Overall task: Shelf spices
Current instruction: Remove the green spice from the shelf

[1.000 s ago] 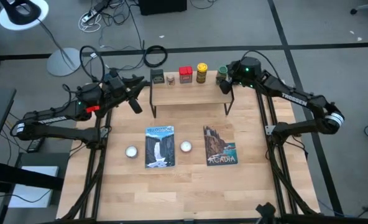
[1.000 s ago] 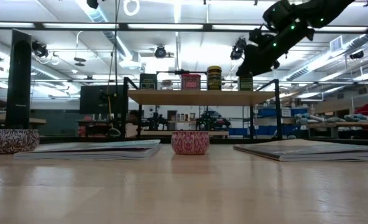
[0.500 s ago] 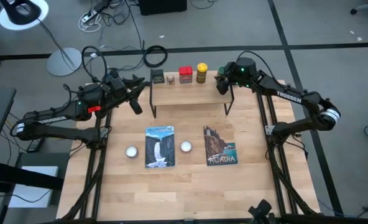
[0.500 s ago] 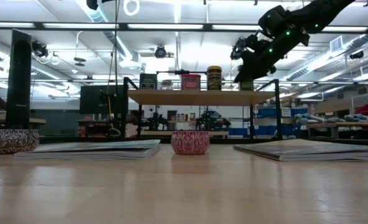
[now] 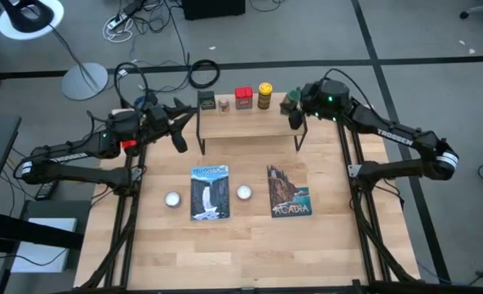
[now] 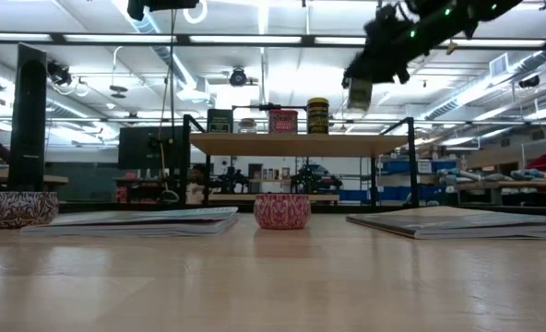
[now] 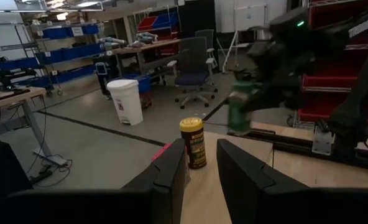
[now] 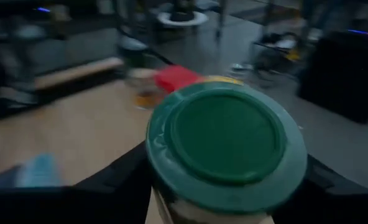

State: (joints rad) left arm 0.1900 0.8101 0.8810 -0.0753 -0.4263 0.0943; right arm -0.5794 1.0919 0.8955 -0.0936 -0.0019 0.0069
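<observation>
the wooden table [image 5: 250, 237] carries two picture books [image 5: 209, 193] [image 5: 288, 191] and two small round tins [image 5: 172, 198] [image 5: 244, 192], all well short of both grippers and unmoved since a second ago. behind them the shelf [image 5: 250, 124] stands across the table's far side, its light top board [image 6: 296, 144] on thin black legs. the right gripper [image 5: 294, 111] hangs above the shelf's right end, closed around the green jar [image 6: 359, 94]; its wrist view is filled by the jar's round green lid [image 8: 226, 137] between the dark fingers [image 8: 119, 177]. a second ago the jar sat level with the other spices at the board's right end; now, in the low view, it is lifted clear above the board and tilted, the arm raised with it. to the gripper's left along the back edge stand the yellow-capped jar [image 5: 264, 95], the red tin [image 5: 243, 98], the tiny brown jar [image 5: 223, 104] and the dark square tin [image 5: 206, 101], where they stood before. the left gripper [image 5: 176, 131] waits beside the shelf's left end, fingers [image 7: 171, 174] narrowly parted and holding nothing, shifted only slightly.
</observation>
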